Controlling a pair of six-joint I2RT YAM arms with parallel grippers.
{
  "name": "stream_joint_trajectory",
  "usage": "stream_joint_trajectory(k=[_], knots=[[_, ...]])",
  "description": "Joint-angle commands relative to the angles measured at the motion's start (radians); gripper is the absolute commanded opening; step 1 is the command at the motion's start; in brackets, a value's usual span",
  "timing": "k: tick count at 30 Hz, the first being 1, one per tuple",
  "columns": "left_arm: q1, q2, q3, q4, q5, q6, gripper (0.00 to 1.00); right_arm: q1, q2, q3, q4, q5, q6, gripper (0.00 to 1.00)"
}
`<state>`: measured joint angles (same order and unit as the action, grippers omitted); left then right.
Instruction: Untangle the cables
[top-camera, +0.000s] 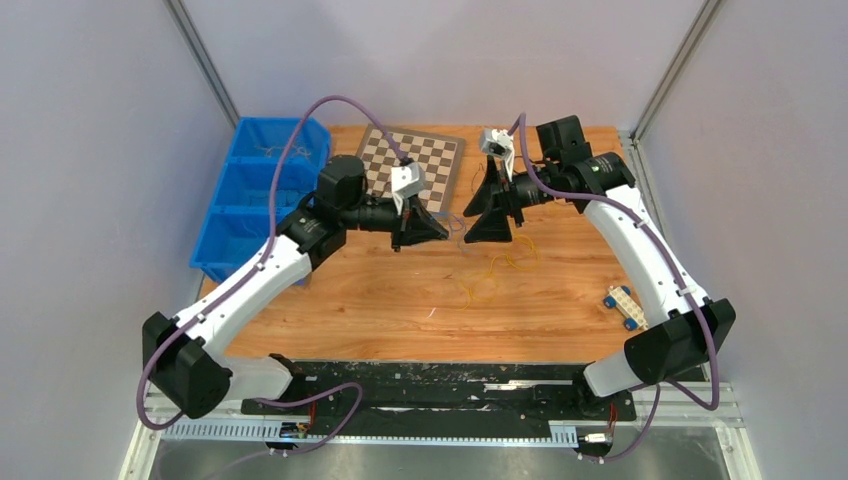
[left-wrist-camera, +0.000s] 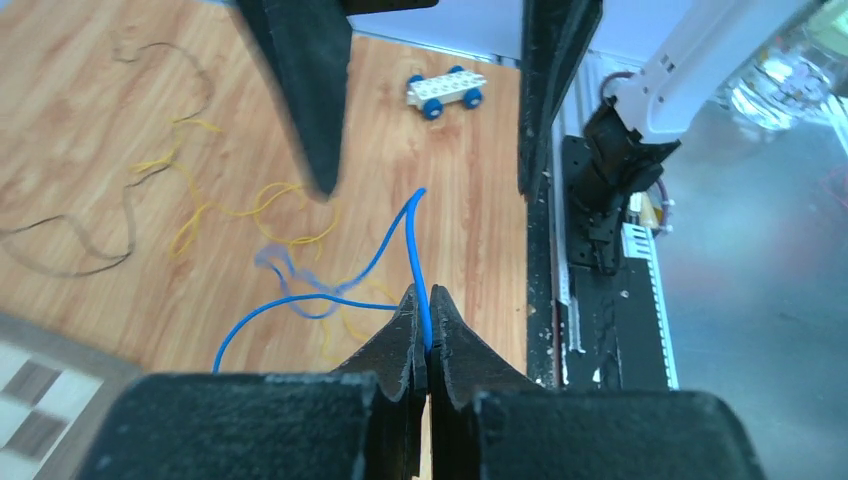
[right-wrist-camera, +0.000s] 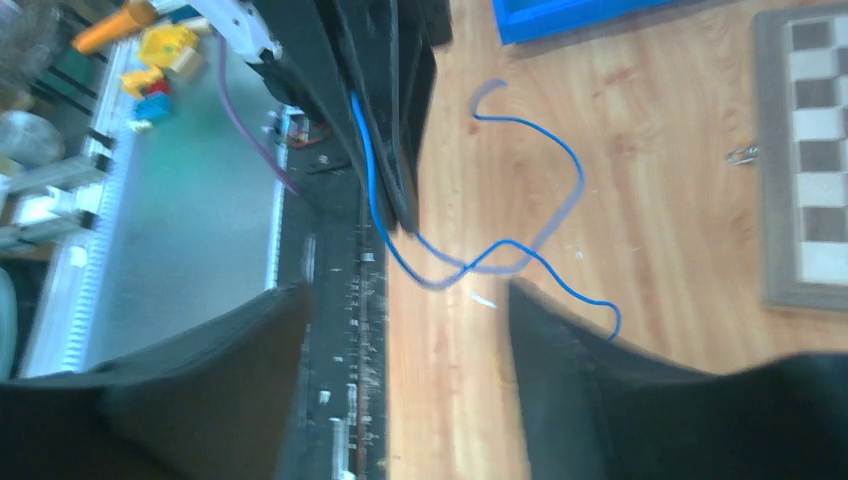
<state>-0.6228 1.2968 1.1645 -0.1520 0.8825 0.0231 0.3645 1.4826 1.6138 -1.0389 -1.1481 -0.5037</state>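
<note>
My left gripper (left-wrist-camera: 426, 318) is shut on a thin blue cable (left-wrist-camera: 392, 248), which loops out from the jaws and hangs high above the wood. Yellow cables (left-wrist-camera: 200, 215) and a dark cable (left-wrist-camera: 80, 250) lie loose on the table beyond it. In the top view the left gripper (top-camera: 440, 230) and right gripper (top-camera: 470, 214) face each other, close together above the table's middle, with the yellow cables (top-camera: 497, 265) in front of them. My right gripper (right-wrist-camera: 410, 300) is open and empty. The blue cable (right-wrist-camera: 565, 170) hangs from the left gripper's fingers (right-wrist-camera: 395, 120) ahead of it.
A white toy car with blue wheels (top-camera: 624, 305) lies near the right front edge. A chessboard (top-camera: 420, 160) lies at the back centre, and blue bins (top-camera: 260, 195) stand at the back left. The black front rail (top-camera: 450, 380) borders the wood.
</note>
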Motion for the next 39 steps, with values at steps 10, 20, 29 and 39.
stream_joint_trajectory(k=[10,20,29,39], knots=[[0.732,-0.116,0.190,-0.796,0.073,0.682,0.00,-0.175,-0.075,-0.065,0.059,0.041,0.034,0.95],[1.135,0.155,0.454,-1.220,-0.001,1.183,0.00,-0.180,-0.069,-0.098,0.079,0.076,0.060,0.95],[1.173,0.237,0.284,-0.986,-0.130,1.165,0.04,-0.179,-0.046,-0.108,0.083,0.094,0.065,0.96],[1.184,0.273,0.171,-0.900,-0.326,1.208,0.20,-0.186,-0.039,-0.145,0.083,0.166,0.047,0.96]])
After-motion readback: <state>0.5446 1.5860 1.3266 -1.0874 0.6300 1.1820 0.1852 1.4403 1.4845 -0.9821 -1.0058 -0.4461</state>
